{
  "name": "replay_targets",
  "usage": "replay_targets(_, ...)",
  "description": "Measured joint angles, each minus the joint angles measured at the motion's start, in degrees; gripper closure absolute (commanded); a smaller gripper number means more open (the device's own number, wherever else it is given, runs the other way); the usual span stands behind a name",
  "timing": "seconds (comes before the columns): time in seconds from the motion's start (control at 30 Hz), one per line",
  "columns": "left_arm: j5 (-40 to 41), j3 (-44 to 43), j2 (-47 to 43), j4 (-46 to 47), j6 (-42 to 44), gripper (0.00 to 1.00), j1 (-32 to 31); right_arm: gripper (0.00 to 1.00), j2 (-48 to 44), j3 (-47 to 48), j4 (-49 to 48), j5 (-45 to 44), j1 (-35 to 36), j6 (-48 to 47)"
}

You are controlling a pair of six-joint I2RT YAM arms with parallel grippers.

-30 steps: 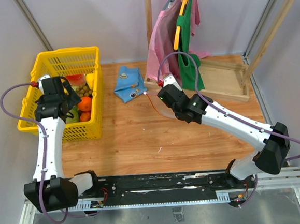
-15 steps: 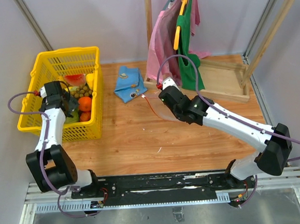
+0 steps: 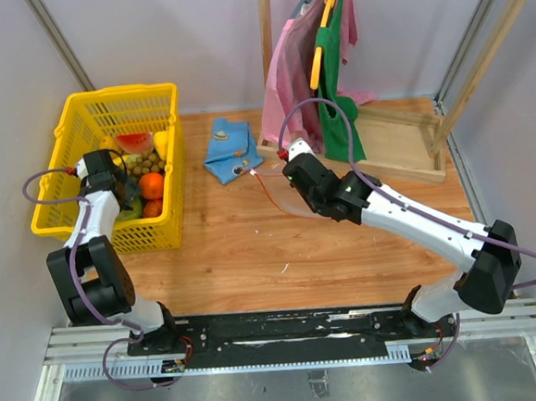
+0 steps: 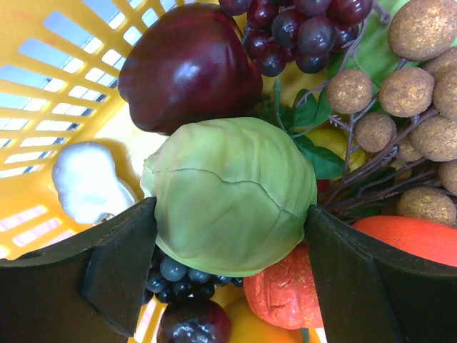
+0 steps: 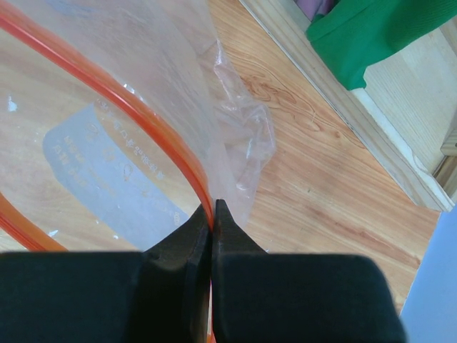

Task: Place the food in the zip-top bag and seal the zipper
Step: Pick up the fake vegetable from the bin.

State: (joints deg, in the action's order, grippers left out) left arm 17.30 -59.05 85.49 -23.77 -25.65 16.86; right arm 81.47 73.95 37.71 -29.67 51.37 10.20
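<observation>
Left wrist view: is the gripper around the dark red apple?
No, the left gripper straddles the green cabbage; the dark red apple sits beyond it, outside the fingers.

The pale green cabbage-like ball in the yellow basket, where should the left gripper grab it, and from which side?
Across its widest middle, from above at a slant. The pale green cabbage-like ball sits topmost in the yellow basket, round and exposed, and the left gripper's fingers flank both sides.

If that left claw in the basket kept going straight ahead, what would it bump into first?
The green cabbage: it sits dead ahead, between the open fingers of the left gripper, though depth is unclear.
</observation>
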Motion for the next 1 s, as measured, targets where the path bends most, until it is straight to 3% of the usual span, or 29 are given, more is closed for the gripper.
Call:
replay_targets(0.17, -0.6, 0.7, 0.0, 2.1, 1.0, 0.45, 0.0, 0.99, 0.9, 0.0, -0.1, 0.2, 0.0, 0.0)
replay_targets(0.37, -1.9, 1.6, 0.0, 4.2, 2.1, 0.85, 0.0, 0.99, 1.5, 0.0, 0.0, 0.2, 0.0, 0.0)
replay_targets(0.47, -2.6, 1.6, -0.1, 4.4, 2.5, 0.99, 0.1, 0.99, 1.5, 0.0, 0.0, 0.3, 0.0, 0.0)
replay_targets(1.0, -11.8, -0.3, -11.1, -0.5, 3.5, 1.0, 0.3, 0.99, 1.5, 0.4, 0.1, 0.3, 0.0, 0.0)
